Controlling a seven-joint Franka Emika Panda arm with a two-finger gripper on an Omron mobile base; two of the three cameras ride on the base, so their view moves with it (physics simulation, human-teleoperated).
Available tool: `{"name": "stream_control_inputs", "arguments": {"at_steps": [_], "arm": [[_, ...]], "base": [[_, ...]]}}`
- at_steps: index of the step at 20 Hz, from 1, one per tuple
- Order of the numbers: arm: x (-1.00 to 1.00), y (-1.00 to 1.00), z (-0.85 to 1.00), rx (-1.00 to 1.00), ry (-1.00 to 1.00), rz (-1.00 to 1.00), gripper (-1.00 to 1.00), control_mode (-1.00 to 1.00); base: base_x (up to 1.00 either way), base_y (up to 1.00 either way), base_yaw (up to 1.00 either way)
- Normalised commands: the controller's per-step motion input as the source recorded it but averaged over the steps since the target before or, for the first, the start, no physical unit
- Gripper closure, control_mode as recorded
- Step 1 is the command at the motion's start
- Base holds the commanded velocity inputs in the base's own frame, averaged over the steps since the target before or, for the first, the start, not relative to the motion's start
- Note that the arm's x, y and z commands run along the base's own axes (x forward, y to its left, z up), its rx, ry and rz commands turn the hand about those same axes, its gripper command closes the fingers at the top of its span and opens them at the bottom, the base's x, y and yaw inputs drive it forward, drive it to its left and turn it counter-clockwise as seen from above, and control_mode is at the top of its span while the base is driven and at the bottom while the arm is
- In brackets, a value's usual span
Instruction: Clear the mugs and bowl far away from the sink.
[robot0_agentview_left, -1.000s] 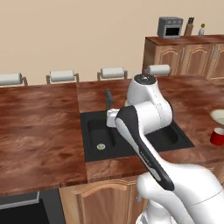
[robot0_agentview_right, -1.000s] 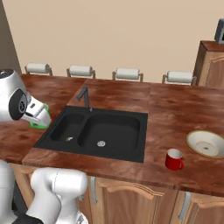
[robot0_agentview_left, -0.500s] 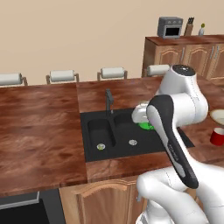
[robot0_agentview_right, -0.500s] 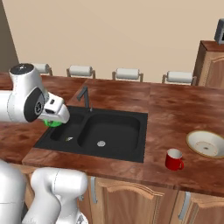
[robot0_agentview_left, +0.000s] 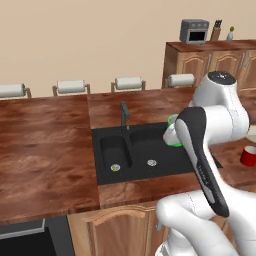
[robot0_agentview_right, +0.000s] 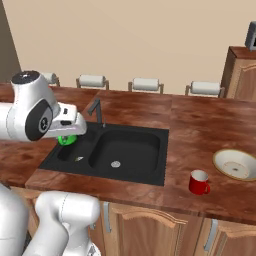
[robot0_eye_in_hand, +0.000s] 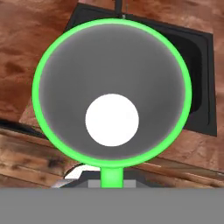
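My gripper (robot0_agentview_left: 171, 135) is shut on the bright green mug (robot0_agentview_left: 174, 131), which hangs above the right part of the black sink (robot0_agentview_left: 142, 156). In the right base view the green mug (robot0_agentview_right: 66, 139) peeks out under the hand (robot0_agentview_right: 70, 131), over the sink's (robot0_agentview_right: 115, 150) left basin. The hand view looks straight into the mug (robot0_eye_in_hand: 112, 94), grey inside with a green rim, its handle at the bottom and the sink (robot0_eye_in_hand: 199, 65) behind it. A red mug (robot0_agentview_right: 199, 182) stands on the counter right of the sink, with the cream bowl (robot0_agentview_right: 236, 164) just beyond it. The red mug (robot0_agentview_left: 248, 156) also shows at the right edge.
A dark faucet (robot0_agentview_left: 123, 114) rises at the back of the sink. Several stools line the counter's far edge. A raised wooden cabinet (robot0_agentview_left: 210, 60) with a toaster oven (robot0_agentview_left: 194, 31) stands at the back right. Brown countertop (robot0_agentview_left: 45, 145) stretches to the left.
The arm has swung to the right with the green mug in its grip, from the counter left of the sink to above the sink. The red mug and bowl stayed put.
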Motion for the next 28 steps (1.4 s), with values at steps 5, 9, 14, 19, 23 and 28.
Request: {"name": "stream_control_inputs", "arguments": {"at_steps": [5, 9, 14, 19, 23, 28], "arm": [[-0.04, 0.00, -0.05, -0.14, -0.12, -0.23, 1.00, -1.00], [-0.01, -0.03, 0.00, -0.02, -0.09, -0.25, 1.00, -1.00], [-0.04, -0.08, 0.00, 0.00, 0.00, -0.07, 1.00, 1.00], [0.00, 0.00, 0.00, 0.00, 0.00, 0.00, 1.00, 1.00], [0.00, 0.00, 0.00, 0.00, 0.00, 0.00, 1.00, 1.00], [0.00, 0.00, 0.00, 0.00, 0.00, 0.00, 1.00, 1.00]], "base": [[0.00, 0.00, 0.00], [0.00, 0.00, 0.00], [-0.13, -0.46, -0.47], [0.00, -0.02, -0.98], [0.00, 0.00, -1.00], [0.00, 0.00, -1.00]]}}
